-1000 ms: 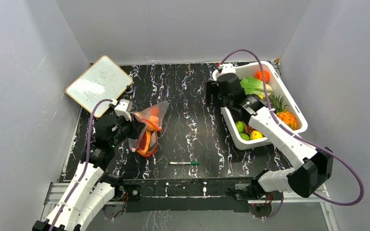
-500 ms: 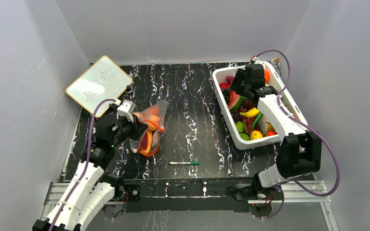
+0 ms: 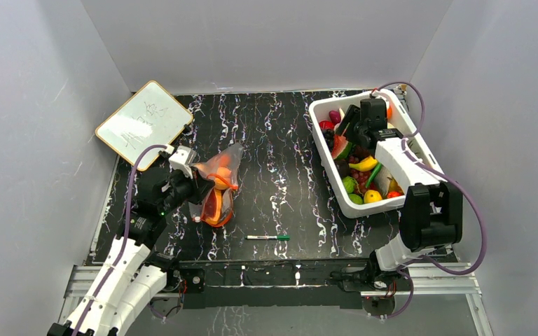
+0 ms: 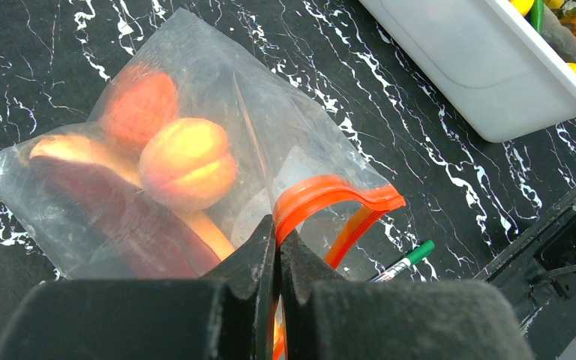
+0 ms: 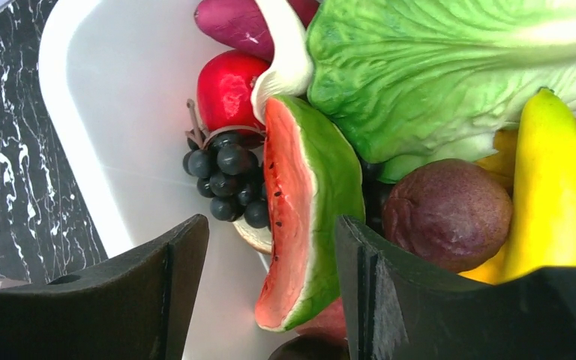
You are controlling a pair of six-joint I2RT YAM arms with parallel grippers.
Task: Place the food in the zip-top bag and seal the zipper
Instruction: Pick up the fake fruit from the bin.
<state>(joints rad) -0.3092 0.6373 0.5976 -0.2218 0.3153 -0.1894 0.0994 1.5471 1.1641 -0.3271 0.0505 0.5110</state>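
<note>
The right arm has folded back over the white tub (image 3: 354, 208) at the tabletop's (image 3: 280, 161) far-right corner, its elbow now tucked near the front edge, and the right gripper (image 5: 270, 232) has shifted from the tub's left rim to hang above the tub's far end; the bag, the green-capped marker pen (image 3: 266, 237) near the front edge and the whiteboard (image 3: 143, 124) at the far-left corner lie where they did. The gripper's fingers are spread, framing a watermelon slice (image 5: 322, 187) with black grapes (image 5: 229, 180) just beside it and a lettuce leaf (image 5: 435, 75) behind. On the left half of the tabletop, the left gripper (image 4: 277, 225) is pressed together on the orange zipper (image 4: 330, 195), lifting the mouth of the zip-top bag (image 4: 292, 127), which already holds a peach (image 4: 187, 161) and other food. The next pick looks best made straight down, fingers straddling the slice across its thin sides and staying clear of the grapes and leaf. The left pinch should hold the mouth high and gaping for the drop, or the piece may catch on the strip.
</note>
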